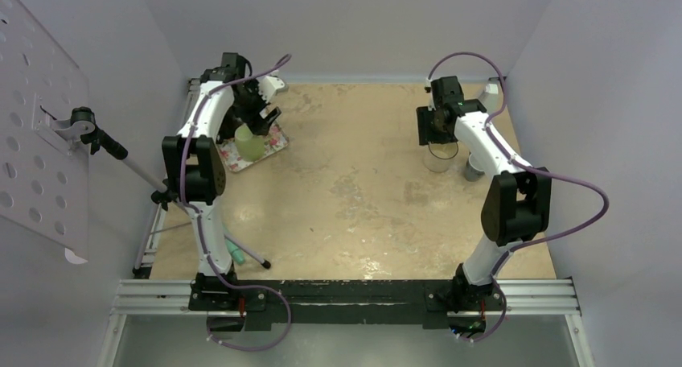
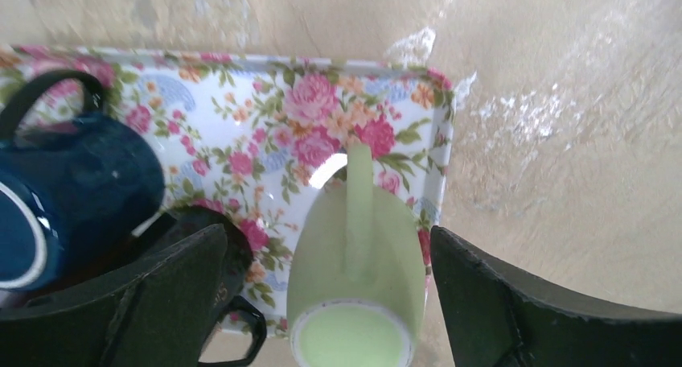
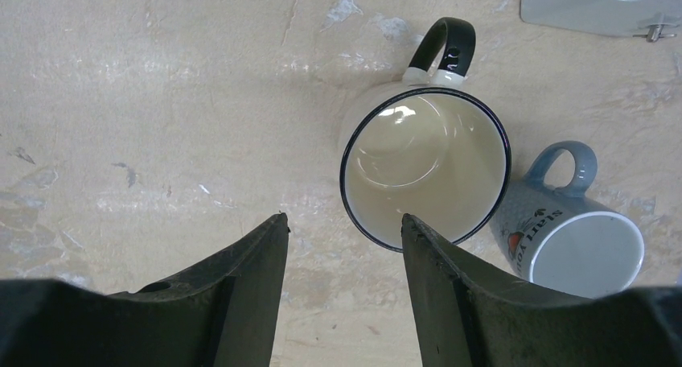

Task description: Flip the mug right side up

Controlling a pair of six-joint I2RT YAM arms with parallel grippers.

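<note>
Seen from overhead, two robot arms reach across a worn beige table (image 1: 354,198). At about ten o'clock on the table lies a floral tray (image 2: 265,109). A pale green mug (image 2: 354,270) stands on end on it, its handle pointing to twelve o'clock in the left wrist view. Whether the ringed end facing up is its mouth or its base cannot be told. The left gripper (image 2: 326,234) hangs over this mug with its fingers spread wide on either side, touching nothing. A dark blue mug (image 2: 72,190) sits at the green mug's nine o'clock. At the table's two o'clock, the right gripper (image 3: 342,222) hovers with fingers parted and empty, near an upright cream mug (image 3: 426,170) with a black rim. A grey-blue lettered mug (image 3: 579,246) stands at the cream mug's four o'clock.
</note>
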